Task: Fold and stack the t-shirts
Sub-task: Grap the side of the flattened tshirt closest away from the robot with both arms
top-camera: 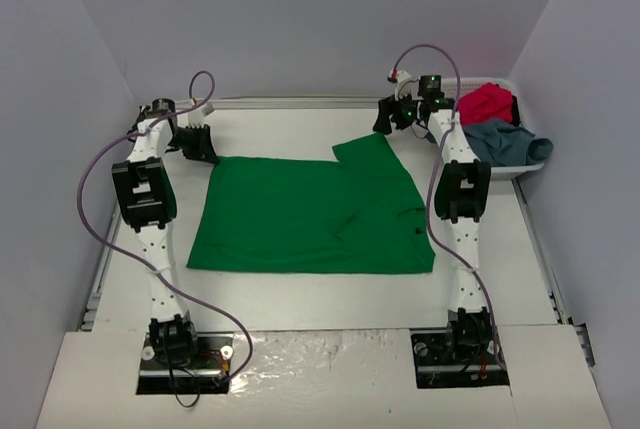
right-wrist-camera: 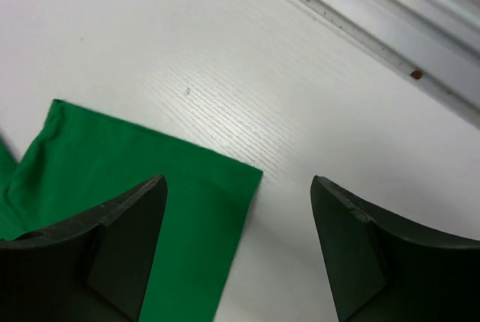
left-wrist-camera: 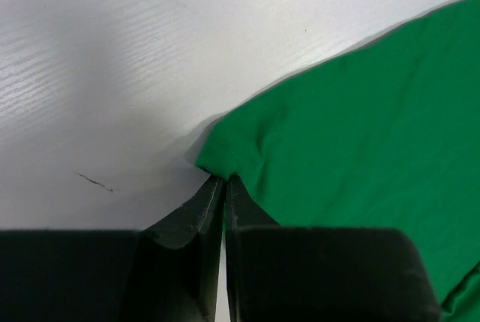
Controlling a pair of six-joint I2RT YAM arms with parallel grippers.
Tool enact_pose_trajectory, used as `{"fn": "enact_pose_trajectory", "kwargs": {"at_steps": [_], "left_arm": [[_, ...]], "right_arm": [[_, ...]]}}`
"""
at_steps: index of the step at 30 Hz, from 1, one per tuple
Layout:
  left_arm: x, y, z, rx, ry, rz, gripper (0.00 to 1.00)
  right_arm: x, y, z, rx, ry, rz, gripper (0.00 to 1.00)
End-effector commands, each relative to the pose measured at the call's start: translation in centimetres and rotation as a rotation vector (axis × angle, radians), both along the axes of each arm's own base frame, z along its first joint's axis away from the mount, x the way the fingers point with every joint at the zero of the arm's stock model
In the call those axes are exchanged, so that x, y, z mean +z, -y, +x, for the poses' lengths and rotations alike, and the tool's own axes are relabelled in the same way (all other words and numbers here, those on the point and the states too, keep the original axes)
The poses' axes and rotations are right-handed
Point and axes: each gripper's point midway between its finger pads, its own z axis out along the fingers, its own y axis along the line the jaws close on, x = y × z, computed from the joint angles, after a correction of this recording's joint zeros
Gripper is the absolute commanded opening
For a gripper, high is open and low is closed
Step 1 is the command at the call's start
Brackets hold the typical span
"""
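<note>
Now, green t-shirt (top-camera: 310, 214): lies spread flat in the middle of the table (top-camera: 300, 294), with 1 sleeve reaching toward the far right.
Left gripper (left-wrist-camera: 223, 181): jaws are pressed together at the shirt's far-left corner; the hem puckers at the tips, so the cloth looks pinched.
Right gripper (right-wrist-camera: 238, 185): jaws stand wide apart above the corner of the far-right sleeve and hold nothing.
Red t-shirt (top-camera: 487, 101) and grey-blue t-shirt (top-camera: 505, 139): the other 2 are heaped in the white basket (top-camera: 516, 173) at the far right.
Handling: light, limp cloth that will probably sag between grips and drag on the table; not fragile.
Hold: probably best at hems and corners, 2 points at once, so the panel lifts evenly.
</note>
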Motion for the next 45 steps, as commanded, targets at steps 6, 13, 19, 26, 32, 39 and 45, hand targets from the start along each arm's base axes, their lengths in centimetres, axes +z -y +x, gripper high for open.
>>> {"fn": "enact_pose_trajectory", "kwargs": {"at_steps": [6, 13, 19, 26, 32, 39, 45], "left_arm": [[4.5, 0.0, -0.2, -0.013, 0.086, 0.071, 0.02], [3.0, 0.0, -0.6, -0.019, 0.052, 0.066, 0.02], [2.4, 0.1, -0.7, -0.024, 0.042, 0.056, 0.03], [2.4, 0.2, -0.6, -0.026, 0.042, 0.053, 0.02], [2.3, 0.2, -0.7, -0.028, 0.039, 0.054, 0.02], [2.1, 0.2, -0.6, -0.029, 0.037, 0.047, 0.02], [1.9, 0.3, -0.6, -0.033, 0.034, 0.041, 0.02]], "right_arm": [[-2.5, -0.8, 1.9, -0.033, -0.017, 0.141, 0.74], [-3.6, -0.7, 1.0, -0.037, -0.095, 0.224, 0.71], [-5.1, 1.9, -0.7, -0.068, -0.18, 0.261, 0.65], [-6.4, 1.7, -2.3, -0.058, -0.248, 0.295, 0.6], [-7.1, 0.6, -2.9, -0.037, -0.286, 0.331, 0.55], [-7.4, -0.1, -3.6, -0.022, -0.315, 0.346, 0.5], [-7.8, 0.0, -3.9, -0.03, -0.331, 0.342, 0.32]]}}
